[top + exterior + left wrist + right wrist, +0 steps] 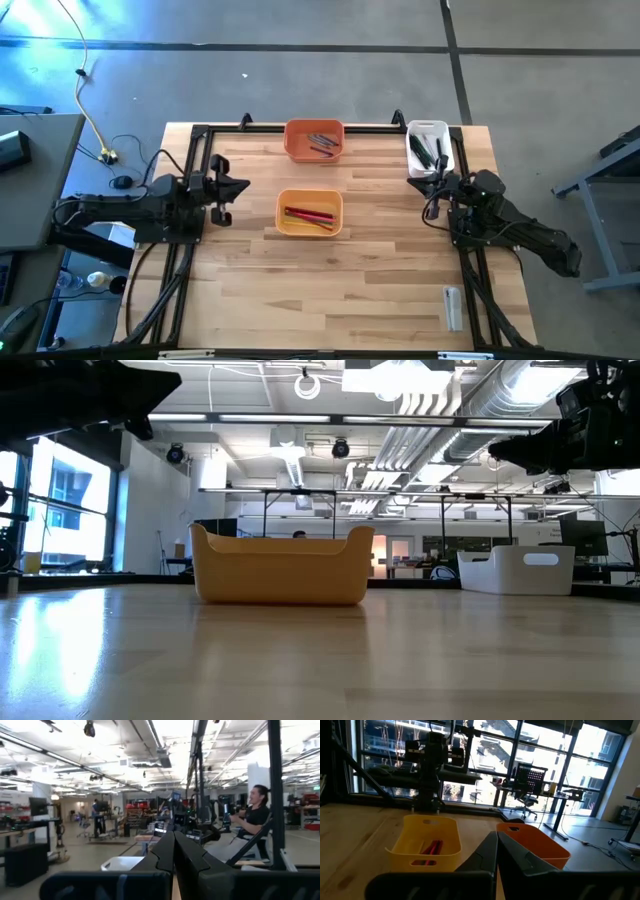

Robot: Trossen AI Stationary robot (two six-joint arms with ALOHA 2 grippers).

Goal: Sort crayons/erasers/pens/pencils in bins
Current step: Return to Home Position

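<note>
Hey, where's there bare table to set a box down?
Largest bare patch: the table beside the yellow bin, on the side away from the orange bin. Smaller ones flank the yellow bin, toward the left hand and the right hand. Crowded: the edge with the orange bin and white bin, the right hand close beside the white one.

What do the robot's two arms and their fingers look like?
The left arm and right arm are black, built of chunky jointed segments, with black cables looping beside them. The left fingers and right fingers are dark wedges narrowing to tips. No markings show.
</note>
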